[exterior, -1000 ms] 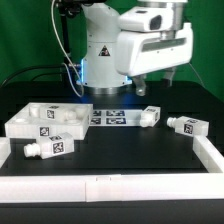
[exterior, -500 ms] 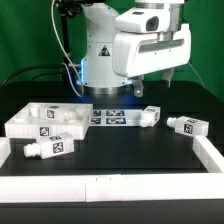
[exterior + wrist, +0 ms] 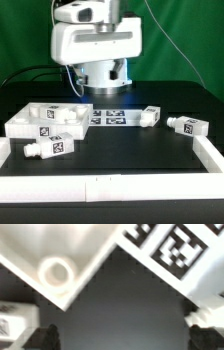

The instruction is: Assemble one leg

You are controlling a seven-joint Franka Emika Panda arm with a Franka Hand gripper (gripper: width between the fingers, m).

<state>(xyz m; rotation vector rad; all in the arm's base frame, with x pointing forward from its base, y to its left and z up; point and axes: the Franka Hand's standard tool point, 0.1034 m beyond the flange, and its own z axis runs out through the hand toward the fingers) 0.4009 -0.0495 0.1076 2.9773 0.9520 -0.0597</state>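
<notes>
Three white legs with tags lie on the black table: one (image 3: 148,115) beside the marker board (image 3: 108,117), one (image 3: 188,126) at the exterior view's right, one (image 3: 48,147) at the front left. The big white panel with round holes (image 3: 48,118) lies at the left. The arm's white hand (image 3: 97,45) hangs above the panel's right end and the marker board. In the wrist view my gripper (image 3: 122,336) is open and empty over bare black table, between the panel's corner with a hole (image 3: 55,272) and the marker board (image 3: 170,246). It is well above the table.
A low white rail (image 3: 100,185) runs along the table's front and up both sides (image 3: 210,150). The robot's base (image 3: 100,75) stands behind the marker board. A blurred white piece (image 3: 12,321) shows at the edge of the wrist view.
The hand has swung from the exterior view's right, above the leg by the marker board, to the left over the panel's right end. No part has moved.
</notes>
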